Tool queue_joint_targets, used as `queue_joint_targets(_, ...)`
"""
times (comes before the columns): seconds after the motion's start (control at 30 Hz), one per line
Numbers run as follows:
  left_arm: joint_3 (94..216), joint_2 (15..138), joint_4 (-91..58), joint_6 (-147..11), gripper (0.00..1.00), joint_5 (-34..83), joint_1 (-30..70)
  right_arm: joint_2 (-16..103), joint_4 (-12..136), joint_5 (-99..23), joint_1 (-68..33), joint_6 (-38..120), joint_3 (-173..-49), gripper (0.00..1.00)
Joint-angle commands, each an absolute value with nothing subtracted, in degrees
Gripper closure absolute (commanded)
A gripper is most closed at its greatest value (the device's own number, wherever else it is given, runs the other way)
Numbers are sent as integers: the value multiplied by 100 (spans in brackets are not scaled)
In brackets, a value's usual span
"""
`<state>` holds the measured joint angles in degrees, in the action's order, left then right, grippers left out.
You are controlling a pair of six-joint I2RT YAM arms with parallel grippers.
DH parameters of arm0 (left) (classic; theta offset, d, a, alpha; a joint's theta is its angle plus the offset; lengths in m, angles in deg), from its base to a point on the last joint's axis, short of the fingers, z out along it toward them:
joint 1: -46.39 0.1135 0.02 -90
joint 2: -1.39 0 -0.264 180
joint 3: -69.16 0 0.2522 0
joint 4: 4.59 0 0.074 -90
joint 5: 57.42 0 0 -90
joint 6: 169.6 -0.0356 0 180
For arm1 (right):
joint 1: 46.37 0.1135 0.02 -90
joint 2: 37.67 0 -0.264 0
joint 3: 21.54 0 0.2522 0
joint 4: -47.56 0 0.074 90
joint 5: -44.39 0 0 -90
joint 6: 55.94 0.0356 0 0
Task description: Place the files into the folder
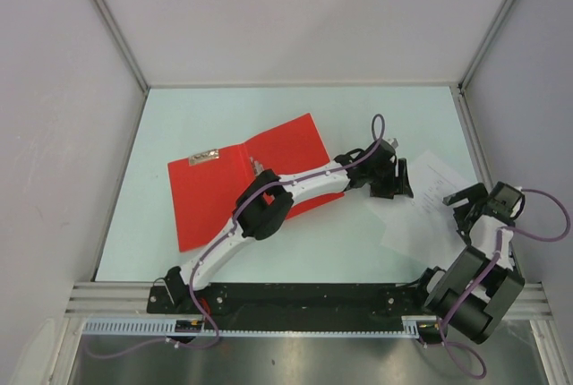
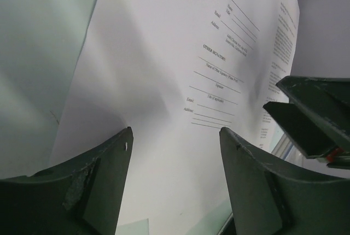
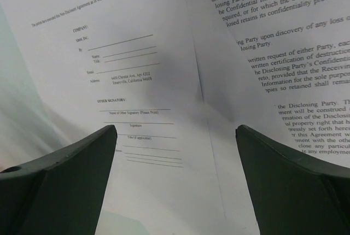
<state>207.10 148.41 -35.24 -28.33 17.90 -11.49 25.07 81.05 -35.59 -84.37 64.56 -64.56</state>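
The red folder [image 1: 215,197] lies on the left half of the table, with a metal clip [image 1: 204,158] at its far edge. The files [image 1: 421,215] are white printed sheets lying on the right half, apart from the folder. My left arm reaches across the folder, and its gripper [image 1: 400,183] hangs over the sheets' left edge. In the left wrist view the left gripper [image 2: 175,131] is open, with a signature page [image 2: 164,82] below the jaws. My right gripper [image 1: 458,204] is at the sheets' right side. It [image 3: 176,128] stands open over two overlapping pages [image 3: 229,109].
Grey walls enclose the table on the left, back and right. A metal rail [image 1: 304,295] with the arm bases runs along the near edge. The right gripper's fingers [image 2: 311,115] show at the right of the left wrist view, close to the left gripper.
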Motion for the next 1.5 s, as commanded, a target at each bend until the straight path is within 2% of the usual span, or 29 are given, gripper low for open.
queue_joint_targets(0.0, 20510, 14799, -3629, -2247, 29, 1676, -1179, 2692, 7750, -3436, -8180, 6438, -6282, 3)
queue_joint_targets(0.3, 20404, 14826, -3558, -2177, 30, 1448, -1179, 2992, 7302, -3191, -7512, 6798, -6123, 2)
queue_joint_targets(0.7, 20228, 14712, -3365, -2159, 29, 1316, -1118, 1937, 7214, -1460, -7827, 7079, -5921, 1)
queue_joint_targets(1.13, 20061, 14641, -3154, -2185, 30, 1131, -994, 2227, 5658, 61, -8012, 7702, -5578, 0)
queue_joint_targets(1.37, 19868, 14632, -2943, -2027, 30, 1008, -880, 2130, 5307, 150, -7977, 8283, -5324, 0)
queue_joint_targets(1.47, 19850, 14624, -2908, -2010, 29, 999, -845, 1710, 5140, -8, -7951, 8511, -4965, 0)
